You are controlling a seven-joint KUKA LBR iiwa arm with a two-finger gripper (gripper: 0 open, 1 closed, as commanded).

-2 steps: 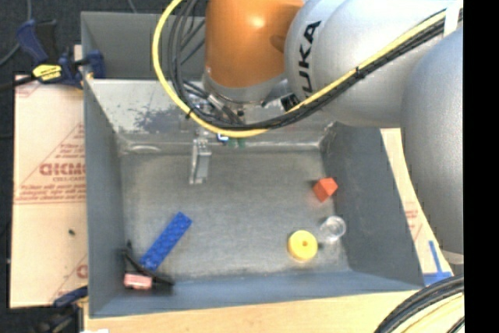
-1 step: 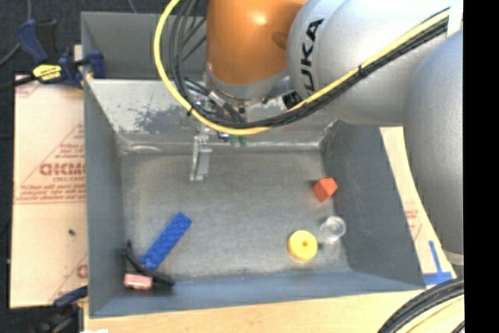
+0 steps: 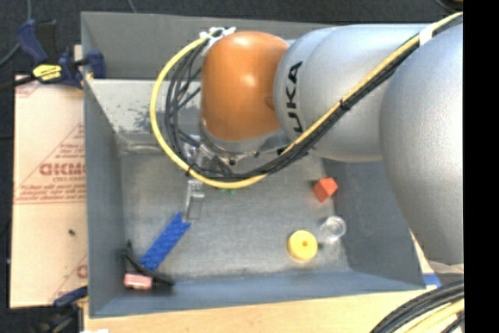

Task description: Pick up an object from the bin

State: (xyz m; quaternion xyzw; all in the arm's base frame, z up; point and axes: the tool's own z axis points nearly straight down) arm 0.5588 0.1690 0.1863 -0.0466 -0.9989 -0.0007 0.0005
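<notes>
Blue ridged bar (image 3: 165,242) lies just below-left of the pincer (image 3: 193,205), its opening impossible to tell.

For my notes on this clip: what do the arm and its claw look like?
The arm is thick, rounded and silver-grey, with black KUKA lettering on one link. A glossy orange dome cover caps the wrist. A yellow cable and several black cables loop around it. The claw is small, grey metal.
</notes>
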